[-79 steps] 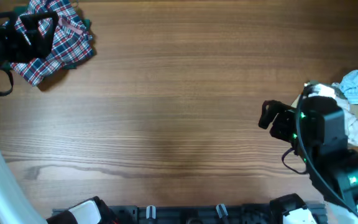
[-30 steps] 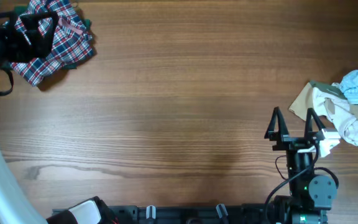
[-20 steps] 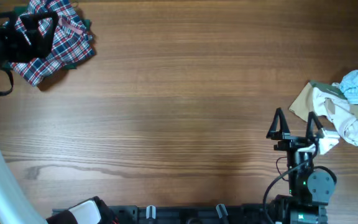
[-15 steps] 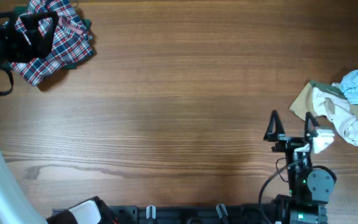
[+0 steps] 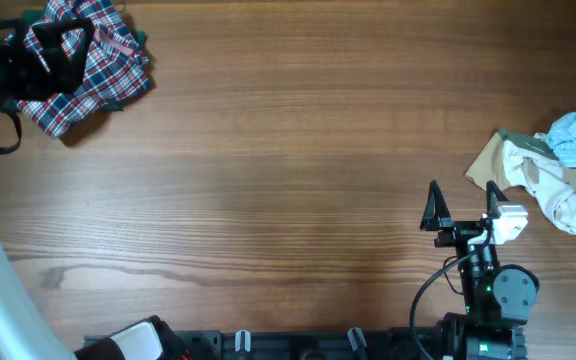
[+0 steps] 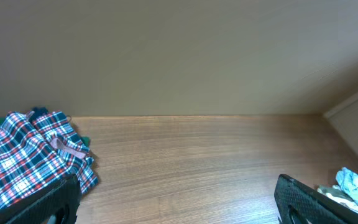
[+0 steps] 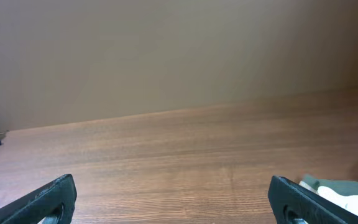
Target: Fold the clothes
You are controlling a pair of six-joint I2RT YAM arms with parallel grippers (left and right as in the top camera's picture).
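Plaid cloth point(image 5: 88, 70): bunched at 10 o'clock on table point(image 5: 288, 150), pinkish strip showing.
Left gripper point(image 6: 176, 186): fingers spread wide, pinching nothing, plaid cloth beside left finger.
Pale garments pile point(image 5: 548, 165): beige, white, light blue; 3 o'clock edge.
Right gripper point(image 5: 462, 203): spread wide, empty; 5 o'clock, near pile.

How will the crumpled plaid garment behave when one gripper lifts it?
The plaid garment lies in loose, bunched folds, so it is probably floppy and would drape down. It looks thin, so likely light. Pushed, it would probably wrinkle rather than slide.
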